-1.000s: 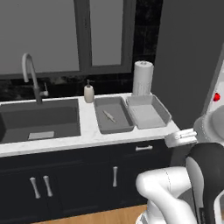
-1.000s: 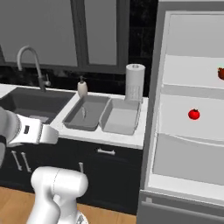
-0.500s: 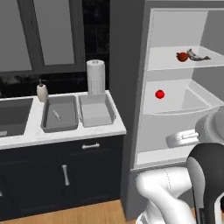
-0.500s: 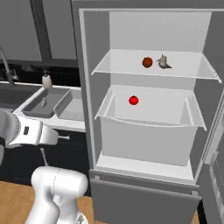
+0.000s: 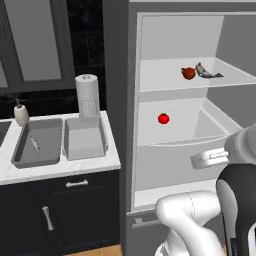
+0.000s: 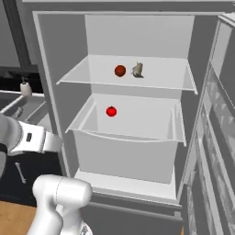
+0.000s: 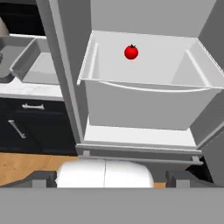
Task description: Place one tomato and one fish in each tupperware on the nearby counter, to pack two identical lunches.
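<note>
Lengthwise along its darker tupperware [image 5: 20, 158]: fish [image 5: 34, 145], front to back.

Rendered home kitchen. Open fridge [image 5: 175, 110] with white shelves holding tomatoes [image 5: 163, 118] and a fish [image 5: 207, 72]. Beside it, white marble-look counter [image 5: 60, 167] over dark navy cabinets [image 5: 60, 215] with silver handles. Paper towel roll [image 5: 87, 95] and soap dispenser [image 5: 21, 114] against a dark backsplash, two grey tupperware trays [image 5: 84, 137] on the counter, glass-front wall cabinets [image 5: 32, 42] above, wood floor [image 7: 30, 164] below.
</note>
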